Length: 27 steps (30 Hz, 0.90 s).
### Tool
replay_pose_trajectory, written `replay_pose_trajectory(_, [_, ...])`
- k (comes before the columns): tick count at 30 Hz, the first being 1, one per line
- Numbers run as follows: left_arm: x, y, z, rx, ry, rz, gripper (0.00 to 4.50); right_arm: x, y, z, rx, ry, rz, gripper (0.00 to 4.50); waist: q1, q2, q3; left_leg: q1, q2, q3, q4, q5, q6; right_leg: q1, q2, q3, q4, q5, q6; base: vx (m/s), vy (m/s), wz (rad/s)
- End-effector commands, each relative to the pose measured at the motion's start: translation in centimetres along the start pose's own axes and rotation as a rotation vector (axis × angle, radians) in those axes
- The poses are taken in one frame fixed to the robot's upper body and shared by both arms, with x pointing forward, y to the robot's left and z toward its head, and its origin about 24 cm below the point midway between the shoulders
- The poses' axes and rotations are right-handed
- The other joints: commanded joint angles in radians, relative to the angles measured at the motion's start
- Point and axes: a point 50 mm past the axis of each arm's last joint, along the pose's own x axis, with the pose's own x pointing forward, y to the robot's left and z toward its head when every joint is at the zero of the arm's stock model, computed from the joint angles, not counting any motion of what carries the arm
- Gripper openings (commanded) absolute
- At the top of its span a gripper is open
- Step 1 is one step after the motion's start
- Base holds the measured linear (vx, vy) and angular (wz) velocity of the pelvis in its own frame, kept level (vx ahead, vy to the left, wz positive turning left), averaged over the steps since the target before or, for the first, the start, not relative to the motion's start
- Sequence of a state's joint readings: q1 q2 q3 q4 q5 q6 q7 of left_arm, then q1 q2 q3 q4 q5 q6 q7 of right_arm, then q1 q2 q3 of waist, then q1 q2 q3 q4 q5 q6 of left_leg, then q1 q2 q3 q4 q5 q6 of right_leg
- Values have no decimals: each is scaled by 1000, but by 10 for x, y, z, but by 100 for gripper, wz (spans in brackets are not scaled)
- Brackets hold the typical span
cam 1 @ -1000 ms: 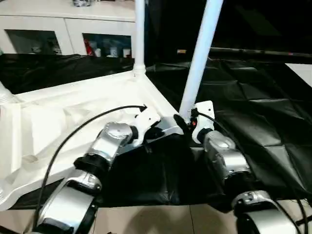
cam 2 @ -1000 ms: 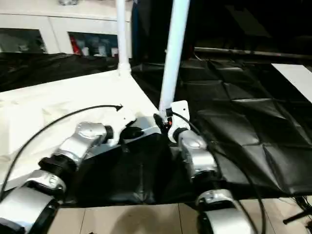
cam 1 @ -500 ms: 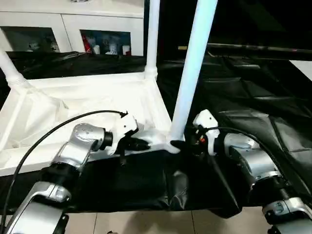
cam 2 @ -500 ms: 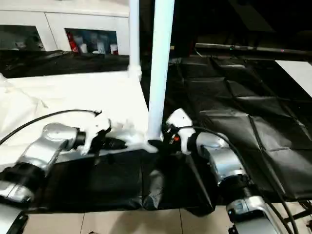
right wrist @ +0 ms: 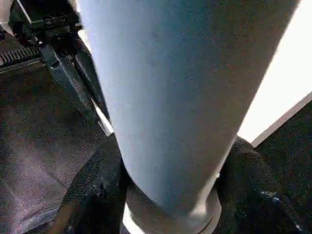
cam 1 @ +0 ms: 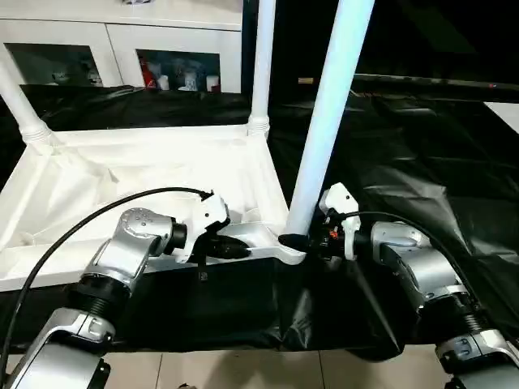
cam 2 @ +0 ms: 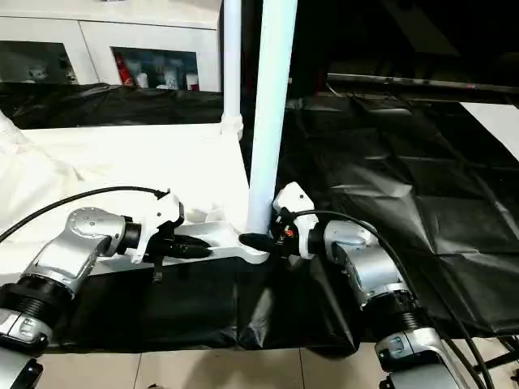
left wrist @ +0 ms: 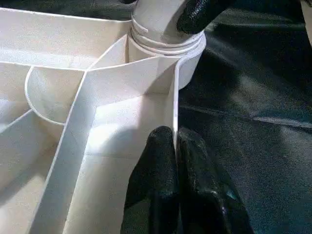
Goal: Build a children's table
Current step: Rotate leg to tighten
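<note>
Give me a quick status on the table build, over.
Left gripper pinched shut on the tabletop's near rim. Right gripper around the near leg at its corner socket. Three legs stand upright. Nothing in the way.

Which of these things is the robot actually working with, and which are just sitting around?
In use: white tabletop, upside down; near leg in right gripper; two far legs; left gripper pinching the tabletop's rim.
Lying about: black cloth; glass-door cabinet.
</note>
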State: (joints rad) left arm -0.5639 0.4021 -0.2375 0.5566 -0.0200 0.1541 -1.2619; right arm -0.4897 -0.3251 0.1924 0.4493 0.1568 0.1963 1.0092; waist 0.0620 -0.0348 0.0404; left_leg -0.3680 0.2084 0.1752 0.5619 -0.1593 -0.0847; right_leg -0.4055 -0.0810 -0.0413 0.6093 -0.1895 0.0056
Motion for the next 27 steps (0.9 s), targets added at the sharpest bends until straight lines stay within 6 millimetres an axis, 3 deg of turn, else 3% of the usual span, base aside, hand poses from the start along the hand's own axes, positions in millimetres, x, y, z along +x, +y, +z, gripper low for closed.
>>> replay_pose_trajectory(1, [8, -8, -2, -18, -18, -77, 0, -2, 1, -7, 31, 24, 10, 209, 4, -2, -54, 9, 17, 5, -57, -235, 29, 48, -44, 32, -70, -164, -218, 0, 0, 0])
replay_pose_trajectory(8, [9, -8, -3, -27, -15, -55, 0, -3, 3, -15, 59, 27, -19, 204, 3, -2, -56, 8, 15, 6, -55, -224, 30, 50, -43, 32, -67, -139, -222, 0, 0, 0])
replay_pose_trajectory(11, [15, 3, -4, -40, 1, 82, 0, 1, 0, -23, 104, 28, -123, 204, 2, -3, -52, 9, 14, 6, -57, -241, 27, 47, -42, 31, -72, -172, -215, 0, 0, 0])
replay_pose_trajectory(12, [19, 11, -3, -54, 12, 178, 0, 5, -3, -28, 142, 22, -218, 204, 2, -1, -46, 15, 13, 5, -60, -292, 9, 39, -44, 32, -83, -271, -195, 0, 0, 0])
replay_pose_trajectory(14, [24, 18, -1, -62, 16, 263, 0, 10, -4, -32, 181, 15, -301, 204, 1, -4, -47, 18, 13, 0, -62, -336, -13, 39, -48, 31, -90, -366, -167, 0, 0, 0])
replay_pose_trajectory(15, [28, 22, 2, -72, 13, 320, 0, 14, -4, -35, 219, 10, -368, 203, 0, -4, -46, 15, 12, 0, -63, -338, -16, 38, -46, 32, -91, -380, -158, 0, 0, 0])
replay_pose_trajectory(16, [32, 25, 4, -79, 9, 359, 0, 17, -4, -38, 248, 9, -415, 203, 0, -3, -45, 23, 12, -2, -64, -364, -24, 31, -47, 31, -97, -425, -141, 0, 0, 0])
replay_pose_trajectory(18, [39, 30, 11, -99, -1, 439, 0, 25, -4, -41, 288, 13, -536, 202, -3, -5, -44, 22, 9, -3, -64, -383, -27, 25, -48, 30, -105, -479, -116, 0, 0, 0])
replay_pose_trajectory(23, [63, 30, 31, -69, -36, 473, 0, 47, -5, -35, 322, 16, -726, 201, -5, -2, -46, 20, 6, -7, -64, -397, -26, 21, -51, 26, -114, -513, -91, 0, 0, 0])
replay_pose_trajectory(27, [67, 29, 33, -6, -30, 444, 0, 51, -7, -31, 303, 4, -733, 201, -4, -4, -48, 11, 7, -7, -68, -380, -9, 29, -49, 27, -108, -444, -93, 0, 0, 0])
